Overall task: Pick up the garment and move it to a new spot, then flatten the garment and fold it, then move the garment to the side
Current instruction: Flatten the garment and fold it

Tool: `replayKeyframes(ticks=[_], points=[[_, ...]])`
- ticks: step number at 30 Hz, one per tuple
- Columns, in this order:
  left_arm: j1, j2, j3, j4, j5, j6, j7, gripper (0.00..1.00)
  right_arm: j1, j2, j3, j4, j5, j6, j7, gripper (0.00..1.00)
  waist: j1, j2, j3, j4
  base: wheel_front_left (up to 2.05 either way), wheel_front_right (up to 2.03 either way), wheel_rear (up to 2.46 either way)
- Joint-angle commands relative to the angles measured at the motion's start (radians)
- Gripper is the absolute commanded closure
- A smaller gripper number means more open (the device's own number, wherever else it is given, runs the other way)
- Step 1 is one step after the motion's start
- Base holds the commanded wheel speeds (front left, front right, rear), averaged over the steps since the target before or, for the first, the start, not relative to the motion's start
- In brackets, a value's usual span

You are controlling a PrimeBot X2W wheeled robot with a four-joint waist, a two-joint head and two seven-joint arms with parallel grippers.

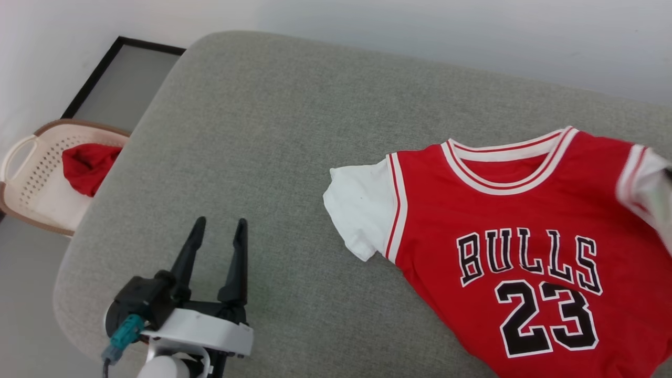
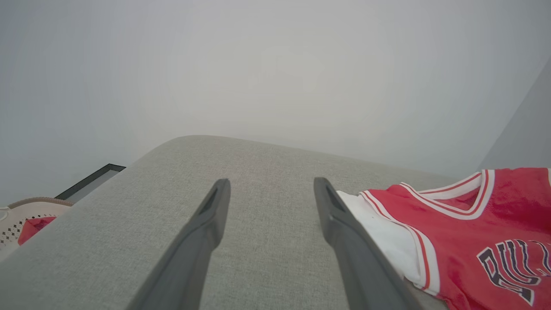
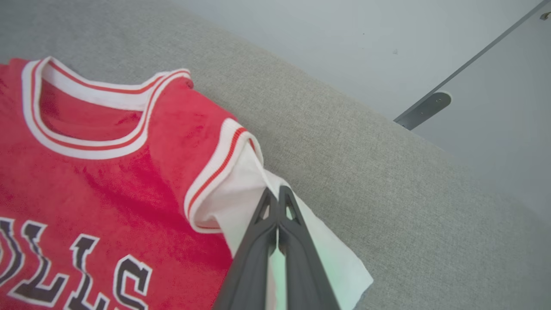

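Red jersey [image 1: 525, 220]: likely soft, light, limp; lift by sleeves.
Right gripper [image 3: 279, 193]: clenched on white sleeve [image 3: 234, 198].
Left gripper [image 1: 220, 223]: spread, empty.

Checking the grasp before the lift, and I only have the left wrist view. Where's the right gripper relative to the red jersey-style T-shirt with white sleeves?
Observer: The right gripper has its jaws shut on the far white sleeve of the red jersey-style T-shirt, on the robot's right side.
Operator: Left gripper touching the near sleeve?
Observer: No. In the head view, the left gripper stands apart from the near white sleeve, with bare grey fabric surface between them.
Operator: Print facing up?
Observer: Yes, a black 23 sits below the BULLS lettering.
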Motion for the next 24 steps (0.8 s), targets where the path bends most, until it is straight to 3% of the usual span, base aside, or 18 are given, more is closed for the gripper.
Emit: replayKeyframes(ticks=[1,15,16,17,18,24], points=[[-0.009,-0.001,-0.005,0.0,0.001,-0.003,-0.001,0.0,-0.013,-0.001,-0.01,0.014,-0.017,-0.001,-0.012,1.0,0.0,-0.0001,0.004,0.005,0.0,0.0,0.0],[-0.052,-0.018,-0.071,0.008,-0.014,-0.003,-0.001,0.0,-0.173,0.026,-0.134,0.338,-0.192,-0.001,-0.123,0.98,0.0,-0.0001,0.077,0.07,0.0,0.0,0.0],[-0.058,-0.02,-0.074,0.009,-0.015,-0.003,-0.001,0.0,-0.185,0.03,-0.135,0.36,-0.206,-0.001,-0.139,0.68,0.0,-0.0001,0.083,0.074,0.0,0.0,0.0],[-0.064,-0.021,-0.077,0.01,-0.015,-0.003,-0.001,0.0,-0.196,0.035,-0.135,0.381,-0.216,-0.001,-0.154,0.5,0.0,-0.0001,0.087,0.077,0.0,0.0,0.0],[-0.066,-0.023,-0.079,0.011,-0.015,-0.003,-0.001,0.0,-0.208,0.04,-0.134,0.399,-0.225,-0.001,-0.17,0.0,0.0,-0.0001,0.089,0.078,0.0,0.0,0.0],[-0.066,-0.019,-0.077,0.022,-0.006,-0.003,-0.001,0.0,-0.258,0.072,-0.094,0.484,-0.231,-0.001,-0.219,0.0,0.0,-0.0001,0.072,0.062,0.0,0.0,0.0]])
